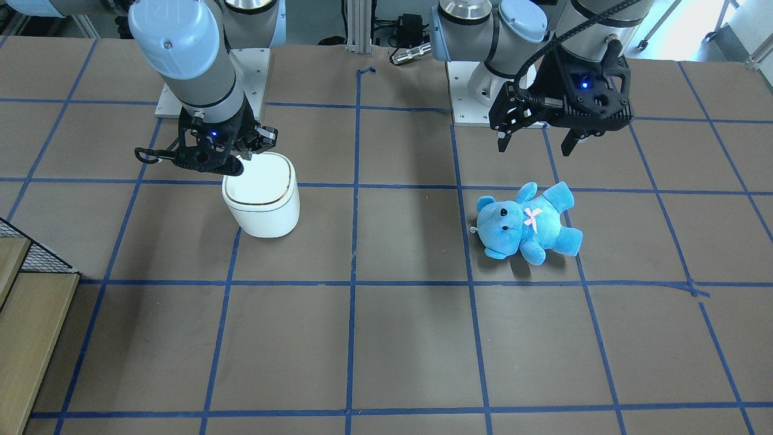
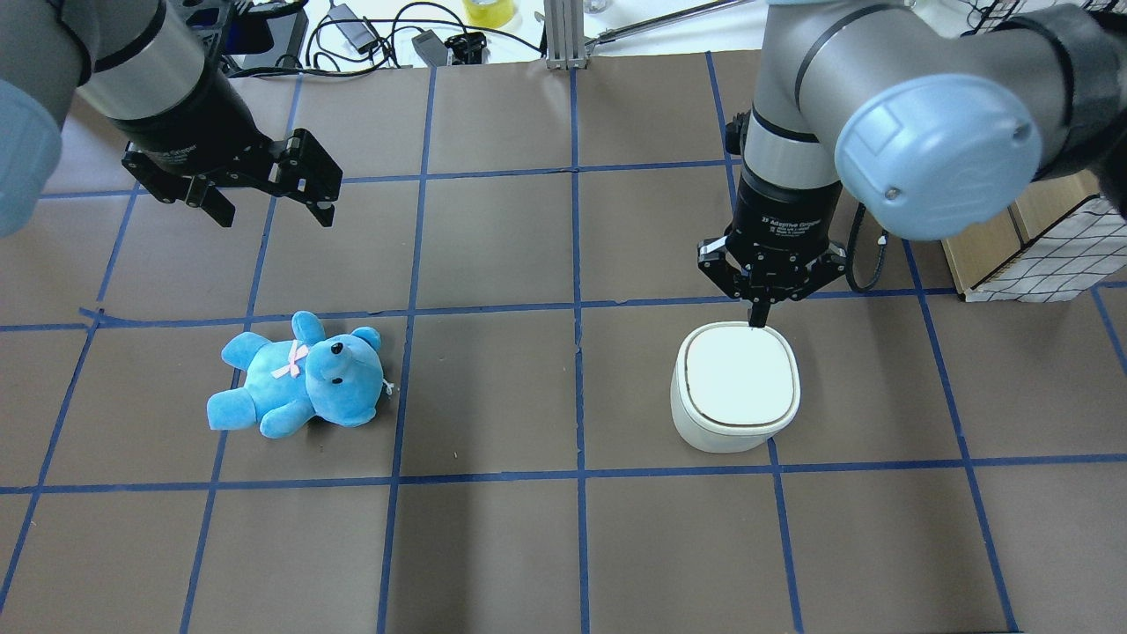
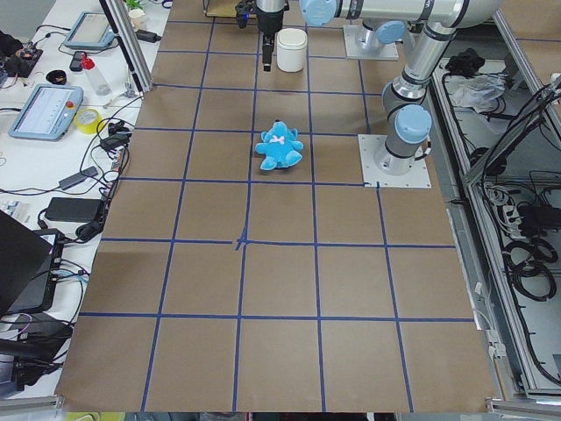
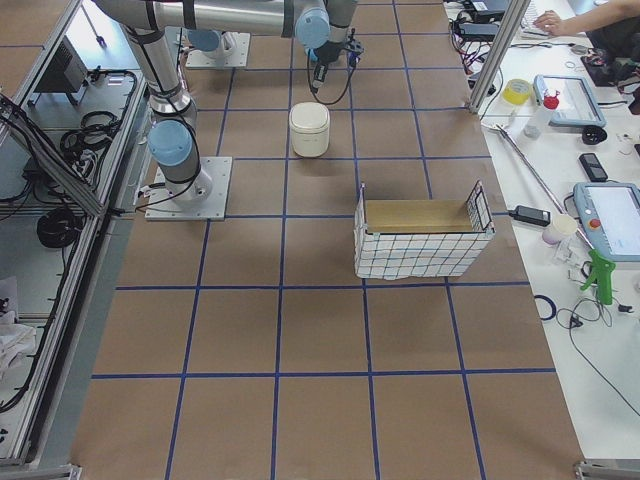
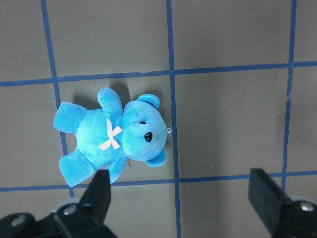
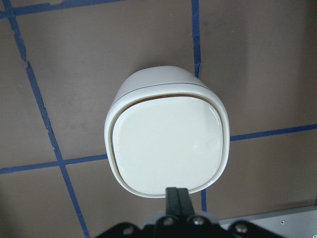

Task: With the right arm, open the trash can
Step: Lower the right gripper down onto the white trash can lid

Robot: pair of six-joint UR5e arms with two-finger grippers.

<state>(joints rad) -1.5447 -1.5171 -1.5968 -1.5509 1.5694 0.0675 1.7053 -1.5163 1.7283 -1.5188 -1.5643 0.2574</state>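
Note:
The white trash can (image 2: 735, 387) stands on the brown table with its flip lid (image 6: 168, 148) closed and flat; it also shows in the front view (image 1: 263, 196). My right gripper (image 2: 757, 319) is shut, fingers pressed together, and its tip sits at the lid's rim on the robot's side, seen in the right wrist view (image 6: 177, 196) and the front view (image 1: 237, 164). I cannot tell whether it touches the lid. My left gripper (image 2: 268, 207) is open and empty, raised above the table beyond the blue plush bear (image 2: 299, 374).
The blue bear also shows in the left wrist view (image 5: 114, 136), lying on its back below the open fingers. A wire-mesh basket with a cardboard lining (image 4: 422, 240) stands on the table's right side, near the trash can. Blue tape lines grid the table.

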